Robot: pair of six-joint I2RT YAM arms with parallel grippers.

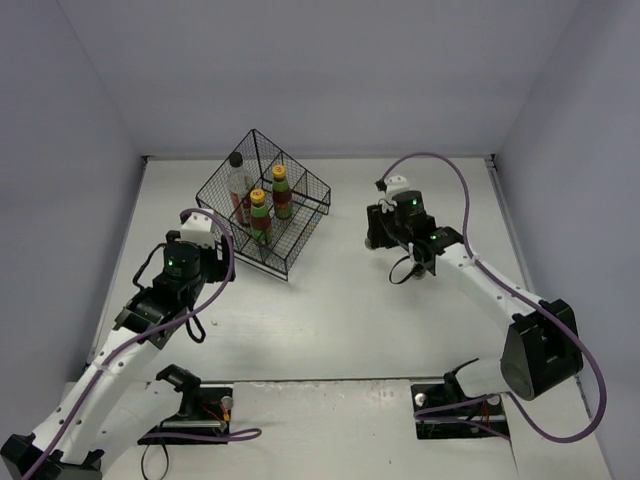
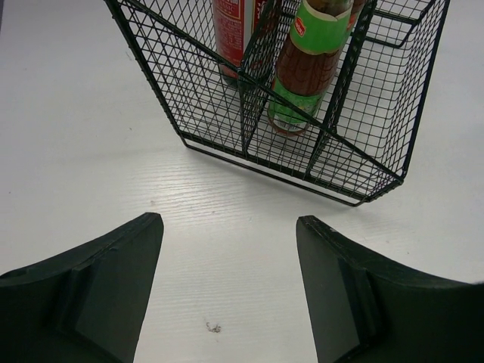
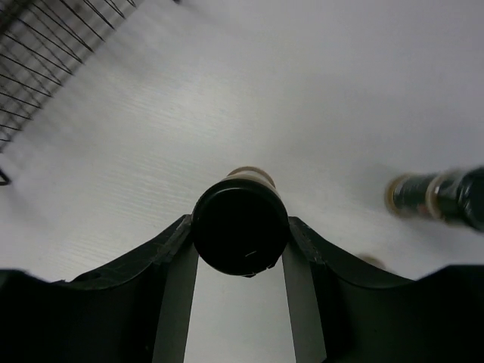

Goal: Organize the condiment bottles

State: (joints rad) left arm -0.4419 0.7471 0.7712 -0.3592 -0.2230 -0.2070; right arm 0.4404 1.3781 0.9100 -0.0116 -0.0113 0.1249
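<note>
In the right wrist view my right gripper is shut on a short dark jar with a black cap, both fingers pressed against the cap's sides. A second dark jar shows blurred at the right edge. The black wire basket holds a tall clear bottle with a black cap and two yellow-capped bottles. My left gripper stands open over bare table, just short of the basket's near wall. Behind that wall stand the green-labelled bottle and the red-labelled one.
The basket stands at the back left of the white table, tilted diagonally to its edges. Grey walls close the table at the back and both sides. A corner of the basket shows at the upper left of the right wrist view.
</note>
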